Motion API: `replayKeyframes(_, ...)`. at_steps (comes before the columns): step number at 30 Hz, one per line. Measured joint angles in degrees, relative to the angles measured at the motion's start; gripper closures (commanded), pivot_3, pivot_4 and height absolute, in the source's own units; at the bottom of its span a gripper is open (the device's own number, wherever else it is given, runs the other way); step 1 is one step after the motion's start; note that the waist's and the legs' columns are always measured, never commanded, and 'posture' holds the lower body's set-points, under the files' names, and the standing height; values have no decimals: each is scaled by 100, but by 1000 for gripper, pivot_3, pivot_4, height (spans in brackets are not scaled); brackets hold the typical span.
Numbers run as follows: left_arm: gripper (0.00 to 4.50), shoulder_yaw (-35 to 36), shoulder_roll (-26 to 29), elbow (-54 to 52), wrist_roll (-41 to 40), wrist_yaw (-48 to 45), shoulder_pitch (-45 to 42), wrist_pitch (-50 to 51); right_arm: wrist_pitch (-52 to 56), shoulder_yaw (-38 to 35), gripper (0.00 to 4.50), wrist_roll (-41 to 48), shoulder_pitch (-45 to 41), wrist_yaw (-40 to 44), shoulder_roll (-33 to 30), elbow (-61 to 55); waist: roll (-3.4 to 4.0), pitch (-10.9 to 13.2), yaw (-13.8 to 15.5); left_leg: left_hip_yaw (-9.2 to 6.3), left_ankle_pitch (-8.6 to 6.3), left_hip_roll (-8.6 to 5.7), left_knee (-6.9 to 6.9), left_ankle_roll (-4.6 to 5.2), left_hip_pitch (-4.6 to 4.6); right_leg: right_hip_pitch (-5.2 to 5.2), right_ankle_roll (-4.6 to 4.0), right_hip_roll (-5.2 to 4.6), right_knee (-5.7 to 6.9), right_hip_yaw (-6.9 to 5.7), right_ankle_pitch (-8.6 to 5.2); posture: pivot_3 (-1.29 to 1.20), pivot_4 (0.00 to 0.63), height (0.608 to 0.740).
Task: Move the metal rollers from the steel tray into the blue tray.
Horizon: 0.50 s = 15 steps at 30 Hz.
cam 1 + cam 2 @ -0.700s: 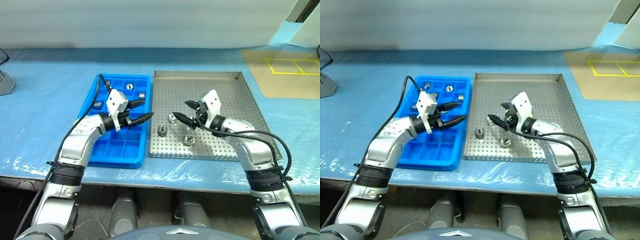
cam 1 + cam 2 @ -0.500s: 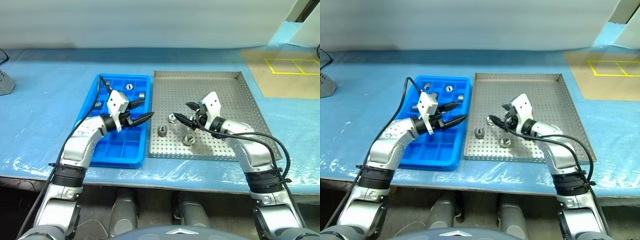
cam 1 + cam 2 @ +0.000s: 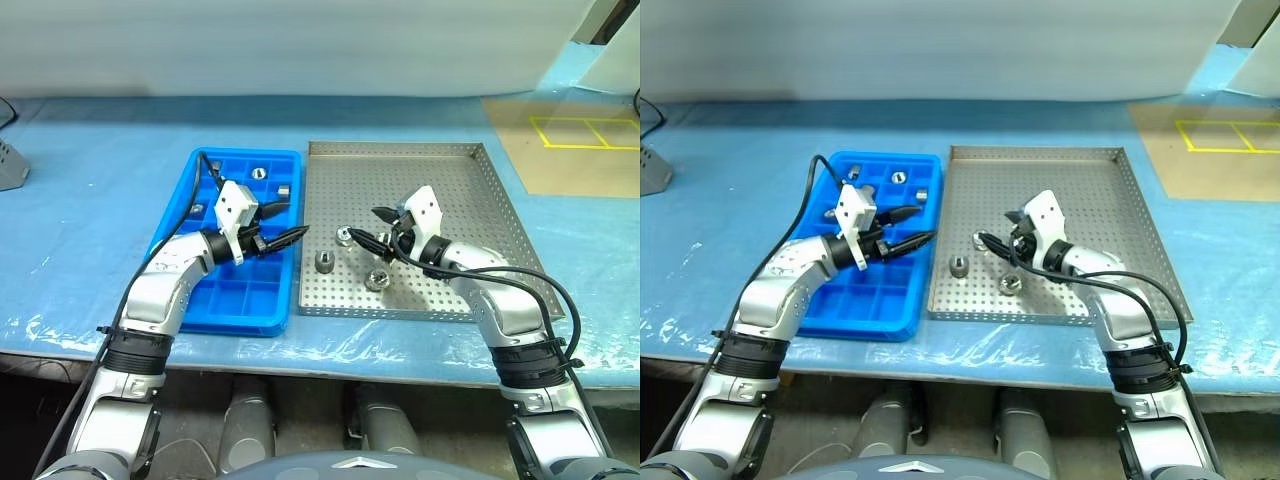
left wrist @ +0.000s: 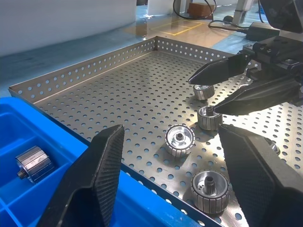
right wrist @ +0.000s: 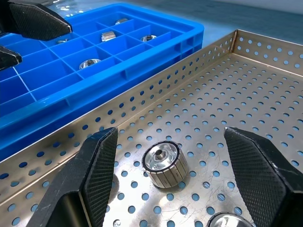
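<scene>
On a worktop covered with pale blue sheeting (image 3: 90, 200), a large square silver-grey steel tray (image 3: 450, 185) with a low rim and a perforated floor lies just beside a narrower bright blue plastic tray (image 3: 235, 300) divided into small square compartments. Several small shiny metal rollers (image 3: 325, 262), short knurled cylinders with dark centre holes, lie loose near the steel tray's edge next to the blue tray; three more sit in separate compartments at the blue tray's far end. One roller (image 5: 162, 163) lying on its side shows a bright polished face and a ribbed rim. Both arms hover above the trays. Over the blue tray's inner edge, the left gripper (image 3: 284, 226) has its black fingers spread and holds nothing. Over the loose rollers, the right gripper (image 3: 369, 226) is likewise spread wide and empty.
</scene>
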Motion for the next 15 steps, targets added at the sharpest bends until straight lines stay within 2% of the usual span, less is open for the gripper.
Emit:
replayKeyframes(10,1160,0,-8,9,-3,-53,-15,-31,0,-1,841,0,-1,35,-65,0,0,0,-1,0,0,0,0,0,0,0,0,0,0,0,0,-151,150,740)
replayKeyframes(15,1160,-80,43,628,99,-424,-709,-312,2,-88,841,11,9,61,-244,-31,0,0,15,0,1,0,8,0,0,5,1,-1,1,0,1,-196,150,740)
